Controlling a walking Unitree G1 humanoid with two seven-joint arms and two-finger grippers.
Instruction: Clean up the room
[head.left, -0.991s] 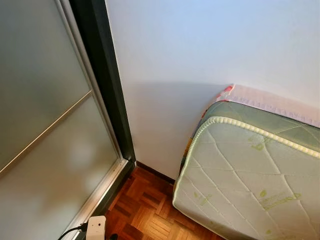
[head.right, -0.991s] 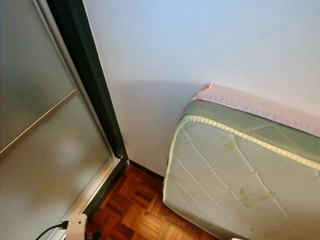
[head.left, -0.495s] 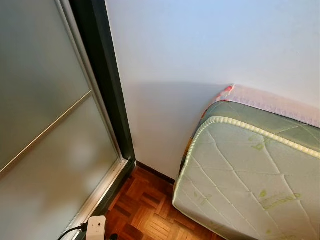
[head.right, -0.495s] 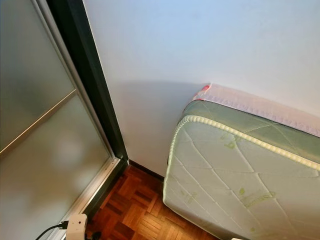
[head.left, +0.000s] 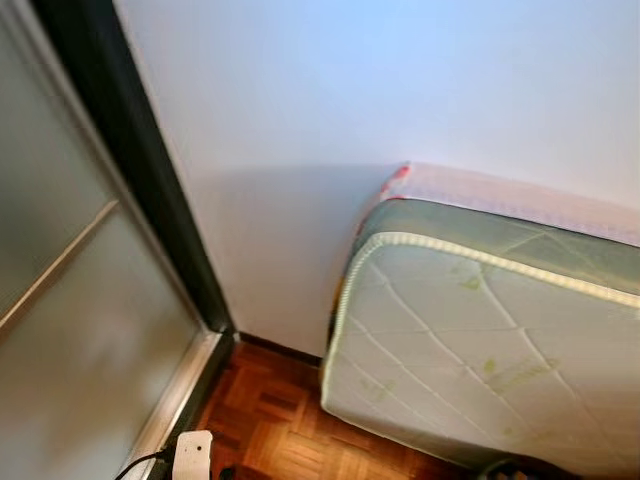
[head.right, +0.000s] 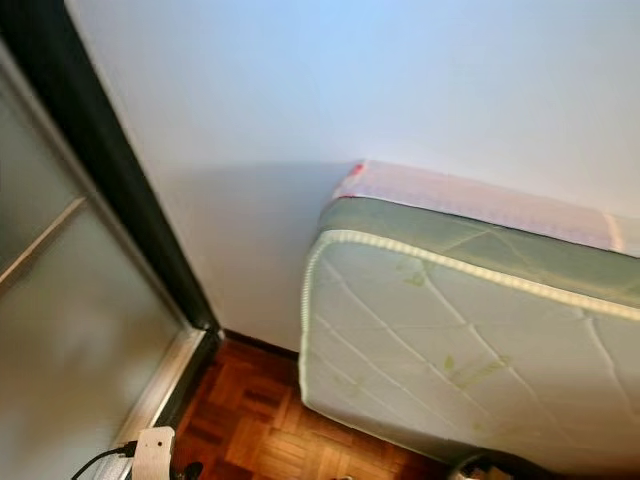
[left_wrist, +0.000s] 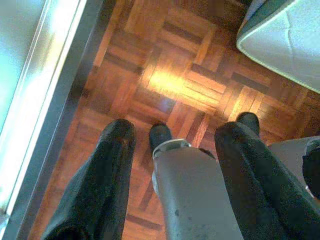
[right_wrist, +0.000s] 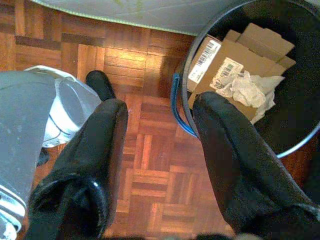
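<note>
Head cam is looking at a room corner: white wall (head.left: 400, 90) filling the upper frame, frosted sliding door (head.left: 70, 330) w/ dark frame running down the left side, parquet floor (head.left: 270, 420) showing at bottom center. A quilted mattress (head.left: 480, 340), pale green w/ corded edge, is sitting in the lower right, leaning against the wall, a pink-white cover (head.left: 500, 195) lying along its top edge. A white part of the L gripper w/ black cable is showing at the bottom left.

L gripper (left_wrist: 175, 150) is hanging over the parquet, fingers spread apart, holding nothing; the robot's grey leg (left_wrist: 195, 200) is showing between them, mattress corner in that frame's upper right.

R gripper (right_wrist: 160, 140) is also spread wide and empty, pointing down at the floor. A dark bin (right_wrist: 300, 100) w/ blue rim is standing in the upper right of the R wrist frame, just beside the mattress edge, w/ cardboard pieces (right_wrist: 235, 60) bearing barcode labels and crumpled white paper (right_wrist: 250, 87) lying inside. One finger is overlapping the bin rim in the pic; can't tell if touching.
</note>
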